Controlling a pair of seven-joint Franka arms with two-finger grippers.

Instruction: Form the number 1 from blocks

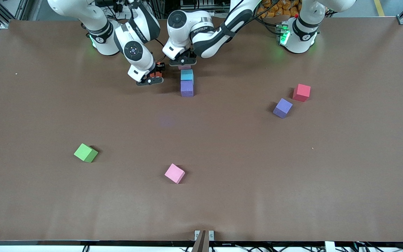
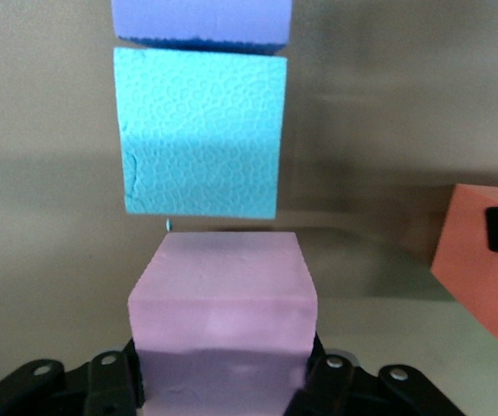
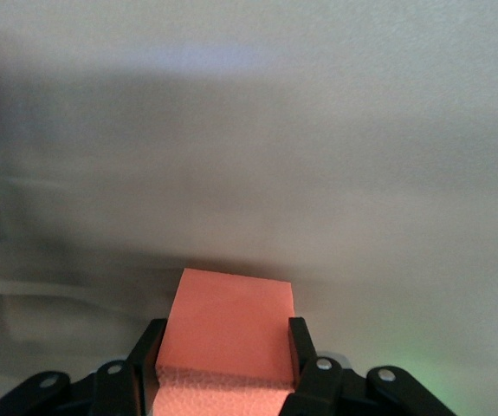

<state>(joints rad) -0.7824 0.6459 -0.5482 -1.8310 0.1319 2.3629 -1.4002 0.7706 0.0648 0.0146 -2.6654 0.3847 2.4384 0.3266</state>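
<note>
Holding a pale pink block point(image 2: 223, 312) tight, the left gripper point(image 1: 184, 63) sets it against the light blue block point(image 1: 186, 74) and purple block point(image 1: 186, 88) — a line for the 1. Beside them, the right gripper point(image 1: 151, 77) squeezes the orange block point(image 3: 227, 334) — maybe the 1's flag.

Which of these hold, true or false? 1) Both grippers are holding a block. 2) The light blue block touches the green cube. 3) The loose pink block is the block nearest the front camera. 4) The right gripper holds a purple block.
1) True. The left gripper is shut on a pale pink-purple block; the right gripper is shut on the orange block.
2) False. The light blue block sits against a purple block; the green cube lies apart, much nearer the front camera.
3) True. The pink block lies lowest in the front view.
4) False. It holds the orange block.
</note>
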